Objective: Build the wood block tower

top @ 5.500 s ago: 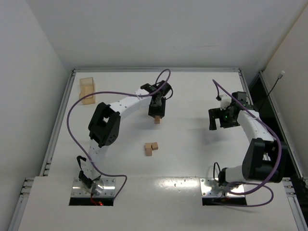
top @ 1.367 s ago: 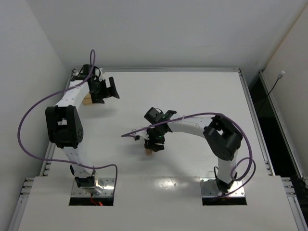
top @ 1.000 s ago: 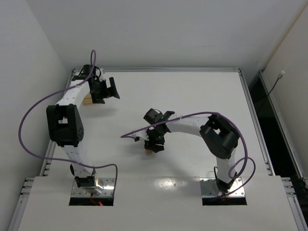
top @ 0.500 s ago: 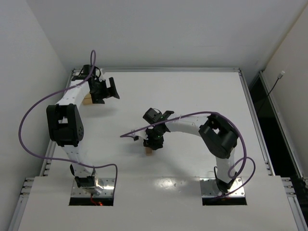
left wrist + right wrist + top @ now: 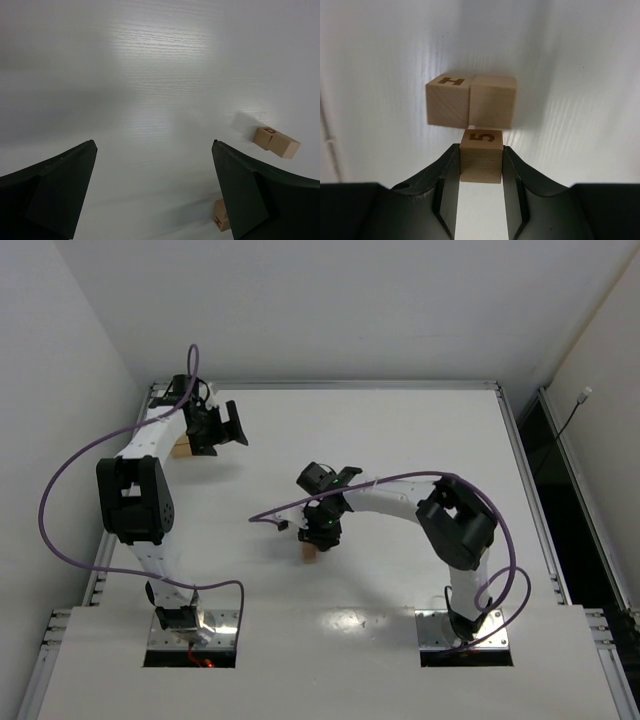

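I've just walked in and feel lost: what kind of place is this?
Probably a robotics lab bench: a white walled-in table, cabled left arm and right arm bolted at its edge, small wooden blocks.

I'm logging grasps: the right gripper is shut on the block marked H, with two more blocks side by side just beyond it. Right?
Not quite: the right gripper is shut on the block marked 5, not H. The H block is one of the two side by side just beyond it, next to a plain-faced block. The right wrist view shows this.
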Robot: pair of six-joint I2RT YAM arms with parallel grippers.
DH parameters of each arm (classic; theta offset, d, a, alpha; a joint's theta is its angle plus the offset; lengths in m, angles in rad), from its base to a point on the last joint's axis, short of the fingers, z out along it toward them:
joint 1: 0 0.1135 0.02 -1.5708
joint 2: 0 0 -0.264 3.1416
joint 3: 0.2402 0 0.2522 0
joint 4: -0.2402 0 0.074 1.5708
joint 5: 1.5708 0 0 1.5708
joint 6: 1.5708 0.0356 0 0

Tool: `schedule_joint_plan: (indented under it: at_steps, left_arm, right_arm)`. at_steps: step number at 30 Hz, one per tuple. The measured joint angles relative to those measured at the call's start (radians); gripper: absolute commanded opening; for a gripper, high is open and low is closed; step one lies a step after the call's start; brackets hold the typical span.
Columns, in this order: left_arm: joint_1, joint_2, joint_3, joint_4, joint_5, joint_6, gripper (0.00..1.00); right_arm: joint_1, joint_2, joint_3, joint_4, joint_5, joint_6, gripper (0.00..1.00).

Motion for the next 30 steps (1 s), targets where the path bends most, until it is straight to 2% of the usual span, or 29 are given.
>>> schedule_joint_plan:
  at_steps: [3,6,12,17,24,30]
  left_arm:
    - [0.0,0.0,-0.007,0.002,-0.027,-0.016,1.0]
    - [0.0,0.0,-0.016,0.0,-0.078,-0.033,1.0]
    - [-0.01,0.0,-0.034,0.001,-0.141,-0.05,1.0]
    - [-0.019,0.0,-0.039,0.002,-0.157,-0.052,1.0]
    - [-0.02,0.0,-0.039,0.007,-0.178,-0.051,1.0]
    - [-0.02,0.0,-0.039,0.008,-0.193,-0.051,1.0]
  right_arm:
    - [-0.003,-0.006,0.061,-0.122,-0.002,0.058,0.0]
    - [-0.02,-0.005,0.208,-0.234,-0.023,0.124,0.0]
    - [-0.095,-0.063,0.275,-0.303,0.045,0.292,0.0]
    - [-0.158,-0.064,0.362,-0.306,0.199,0.457,0.0]
    - [-0.239,-0.017,0.539,-0.264,0.327,0.626,0.0]
    - [-0.251,0.061,0.633,-0.238,0.419,0.748,0.0]
